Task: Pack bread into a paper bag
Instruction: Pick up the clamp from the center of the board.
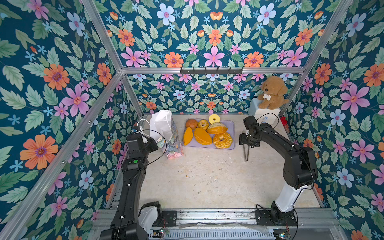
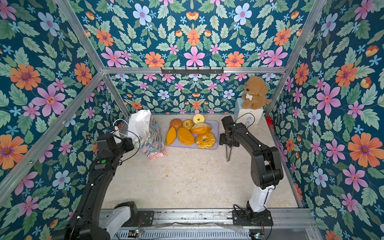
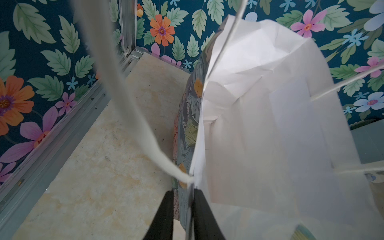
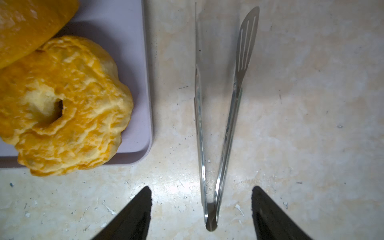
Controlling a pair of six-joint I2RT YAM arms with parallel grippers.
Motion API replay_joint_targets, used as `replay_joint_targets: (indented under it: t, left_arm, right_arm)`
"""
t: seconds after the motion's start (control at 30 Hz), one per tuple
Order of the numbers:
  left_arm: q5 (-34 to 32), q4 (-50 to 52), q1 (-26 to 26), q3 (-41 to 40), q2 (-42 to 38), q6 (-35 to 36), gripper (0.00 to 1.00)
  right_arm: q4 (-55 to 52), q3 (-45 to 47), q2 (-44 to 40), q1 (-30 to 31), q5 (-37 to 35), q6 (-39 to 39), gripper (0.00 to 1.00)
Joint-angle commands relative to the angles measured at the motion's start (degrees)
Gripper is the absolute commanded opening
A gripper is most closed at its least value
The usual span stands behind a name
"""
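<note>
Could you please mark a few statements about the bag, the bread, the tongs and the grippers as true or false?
1. The bag stands beside the tray. True.
2. The right gripper holds the tongs. False: it hangs open above them, and they lie on the table.
3. The dog sits on the tray. False: it sits on the box in the back corner.
4. The big ring lies at the tray corner nearest the tongs. True.
5. The left gripper sits astride the bag's rim. True.
</note>
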State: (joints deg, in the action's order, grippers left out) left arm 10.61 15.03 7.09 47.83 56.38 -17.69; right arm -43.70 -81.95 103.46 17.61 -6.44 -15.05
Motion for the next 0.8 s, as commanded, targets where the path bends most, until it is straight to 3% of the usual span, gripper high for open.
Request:
replay_joint_targets:
  t: [0.0, 0.27, 0.77]
  left_arm:
    - [0.2, 0.1, 0.1, 0.7, 0.1, 0.2, 0.25]
    - [0.1, -0.5, 0.2, 1.9, 0.3, -0.1, 0.29]
    - [2.2, -2.2, 0.3, 0.4, 1.5, -0.9, 0.30]
  right_arm:
    - [-2.2, -0.6, 0.1, -1.1, -2.2, 1.5, 0.78]
    - [0.0, 2.5, -1.1, -4.6, 0.2, 2.3, 0.80]
    - [5.2, 8.1, 0.1, -4.5, 5.1, 1.3, 0.81]
